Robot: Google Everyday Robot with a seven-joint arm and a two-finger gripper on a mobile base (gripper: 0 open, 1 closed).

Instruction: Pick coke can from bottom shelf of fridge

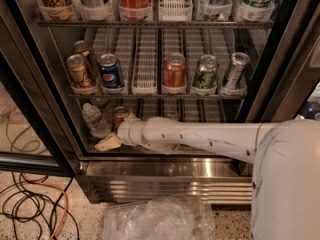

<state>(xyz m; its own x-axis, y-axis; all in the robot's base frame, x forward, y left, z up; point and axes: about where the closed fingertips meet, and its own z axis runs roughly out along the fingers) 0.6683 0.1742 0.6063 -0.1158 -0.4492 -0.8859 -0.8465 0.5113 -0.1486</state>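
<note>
Camera view looks into the fridge (165,181) from above. No label is really readable; the blue can (110,72) on the middle rack looks like Pepsi, with a red can (175,70) and a green can (205,73) further right. The coke can (120,116) stands at the left of the bottom shelf (192,112), its lower half hidden by the arm, beside a clear bottle (93,120). The gripper (109,143) sits just in front of it; can't tell if it's open or holding anything.

Cream pincer (109,143) — bottom shelf (192,111), red coke can (120,117)
</note>
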